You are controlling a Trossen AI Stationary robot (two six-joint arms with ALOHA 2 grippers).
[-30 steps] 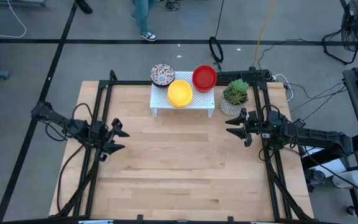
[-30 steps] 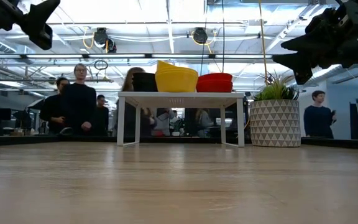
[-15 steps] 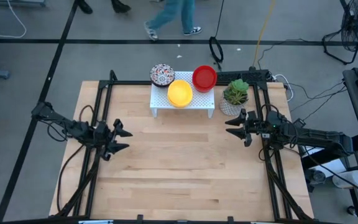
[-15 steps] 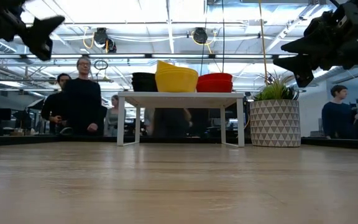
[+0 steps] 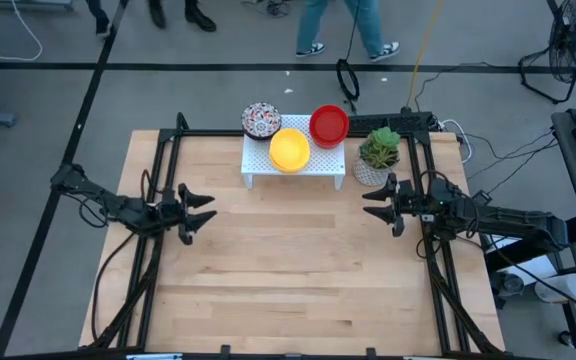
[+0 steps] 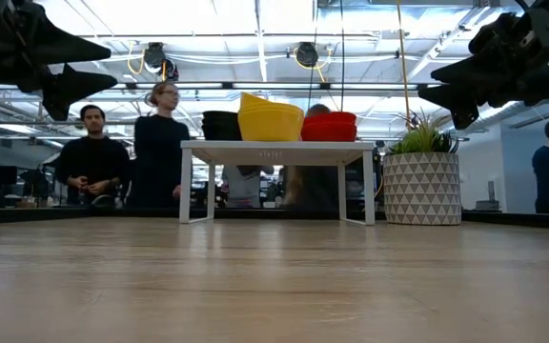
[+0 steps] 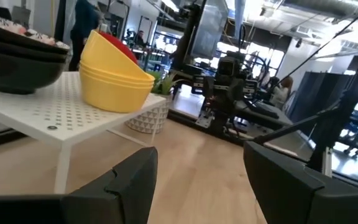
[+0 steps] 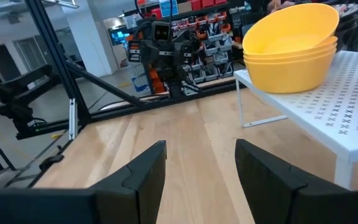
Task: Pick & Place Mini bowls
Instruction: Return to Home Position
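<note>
The mini bowls sit in three stacks on a white perforated shelf (image 5: 320, 160) at the table's far edge. The patterned stack (image 5: 261, 120) is on its left, the yellow stack (image 5: 289, 149) in the middle and the red stack (image 5: 328, 125) on its right. My left gripper (image 5: 206, 208) hovers open above the table, left of the shelf and nearer than it, fingers pointing toward the table's right. In the left wrist view the yellow bowls (image 7: 114, 81) show beyond its fingers. My right gripper (image 5: 368, 204) hovers open on the near right of the shelf, pointing left.
A potted green plant (image 5: 379, 148) in a patterned pot stands right of the shelf, close to my right gripper. Black frame rails (image 5: 158, 190) run along both table sides. The near half of the wooden table (image 5: 288, 280) is bare. People walk beyond the far edge.
My left gripper has moved toward the table's right and far edge, toward the shelf. It has turned so that its fingers point more squarely to the right. The people behind the table have walked on.
</note>
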